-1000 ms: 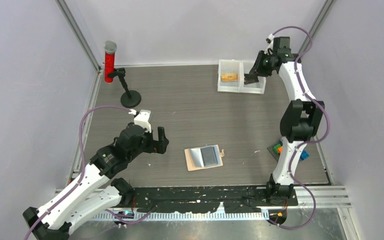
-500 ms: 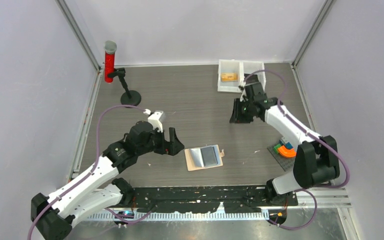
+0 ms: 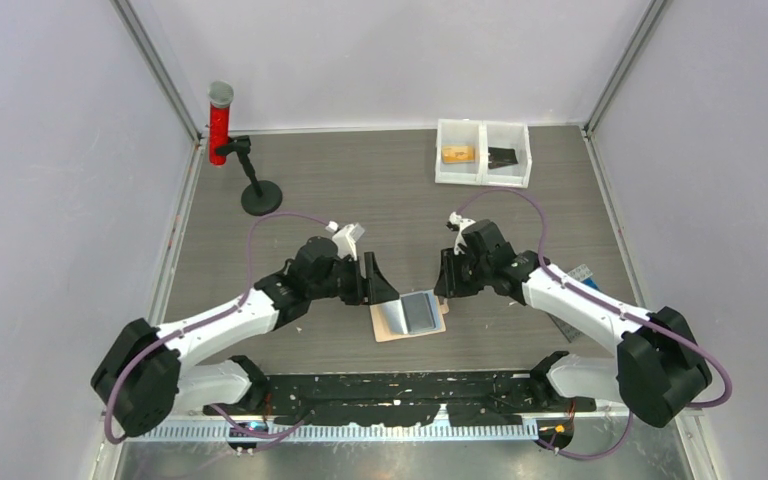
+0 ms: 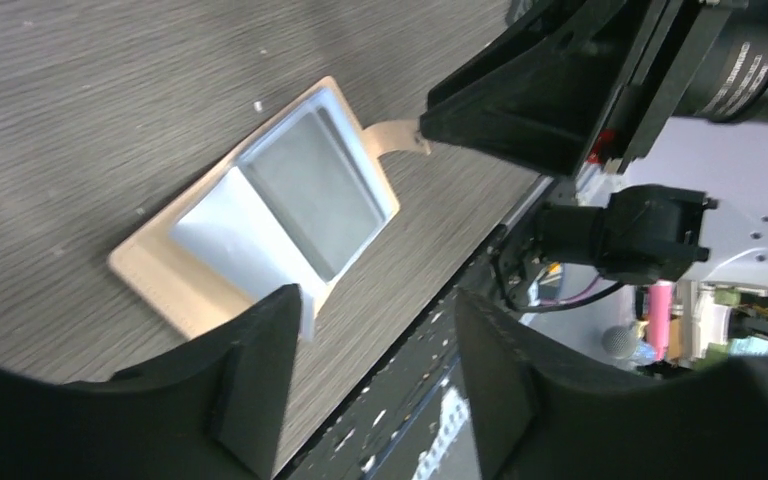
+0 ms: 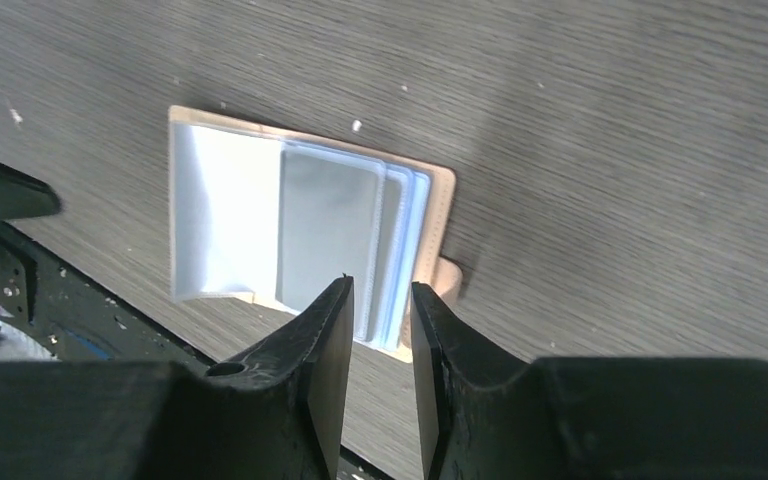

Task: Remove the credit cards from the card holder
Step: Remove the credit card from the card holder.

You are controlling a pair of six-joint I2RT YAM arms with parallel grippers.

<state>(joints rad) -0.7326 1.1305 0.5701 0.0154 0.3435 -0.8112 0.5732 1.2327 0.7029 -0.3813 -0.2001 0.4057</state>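
Note:
The tan card holder (image 3: 400, 337) lies open near the table's front edge, its glossy grey-blue pockets facing up. A grey credit card (image 3: 420, 310) sits in its right-hand pocket, also seen in both wrist views (image 4: 310, 190) (image 5: 325, 235). My left gripper (image 3: 378, 280) hovers just left of the holder (image 4: 150, 275), open and empty. My right gripper (image 3: 448, 275) hangs at the right edge of the holder (image 5: 442, 200) by the snap tab, jaws a narrow gap apart with nothing between them. Another dark card (image 3: 503, 156) lies in the back bin.
A white two-compartment bin (image 3: 482, 180) stands at the back, with a small orange-tan block (image 3: 457, 154) in its left half. A red cylinder (image 3: 220, 125) and a black stand (image 3: 260, 195) are at the back left. A black rail (image 3: 410, 385) runs along the near edge.
The right arm swung from the back bin down to the holder's right edge. The left arm moved right to the holder's left side, and its jaws narrowed.

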